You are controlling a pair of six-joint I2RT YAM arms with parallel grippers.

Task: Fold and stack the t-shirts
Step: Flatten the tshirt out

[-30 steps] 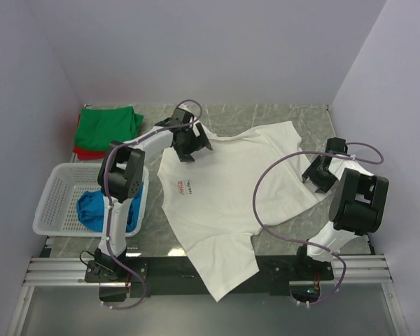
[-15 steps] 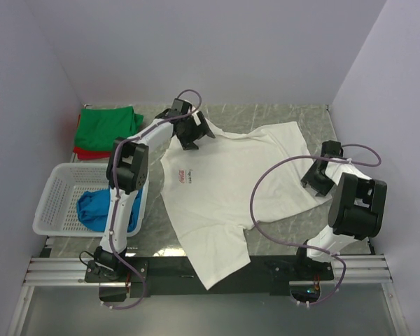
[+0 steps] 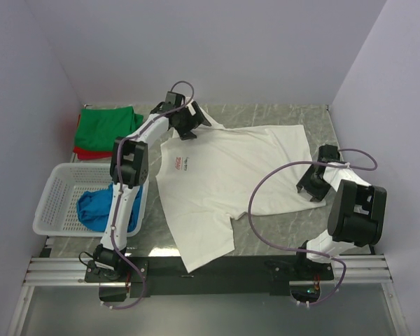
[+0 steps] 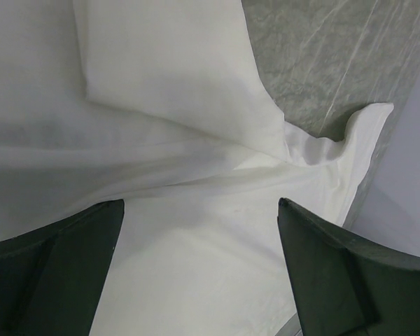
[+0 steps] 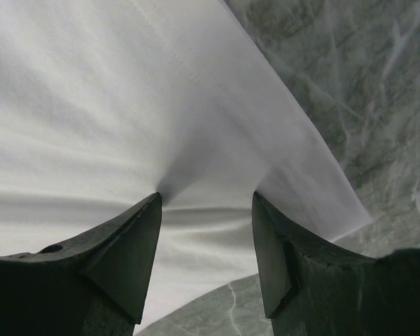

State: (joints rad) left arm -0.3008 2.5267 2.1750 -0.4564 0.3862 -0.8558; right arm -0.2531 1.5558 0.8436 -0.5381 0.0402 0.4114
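Note:
The large white t-shirt (image 3: 224,175) with a small red logo (image 3: 182,164) lies spread on the grey marble table (image 3: 266,115). My left gripper (image 3: 187,126) is at its far left shoulder, jaws wide open over the white cloth (image 4: 161,70), nothing pinched between them (image 4: 199,210). My right gripper (image 3: 311,185) is at the shirt's right edge, jaws apart, fingertips pressing the cloth (image 5: 91,105), with wrinkles radiating from the tips (image 5: 206,199). A green t-shirt (image 3: 108,124) lies folded on a red one (image 3: 84,152) at the back left. A blue t-shirt (image 3: 98,208) sits crumpled in the basket.
The white lattice basket (image 3: 52,203) stands at the left beside the left arm's base. Walls close in the table on three sides. The metal rail (image 3: 210,269) runs along the near edge, and one of the shirt's sleeves hangs over it.
The left gripper moved toward the far left and the right gripper toward the near edge. The white shirt slid with them and lies flatter, its near sleeve shifted left.

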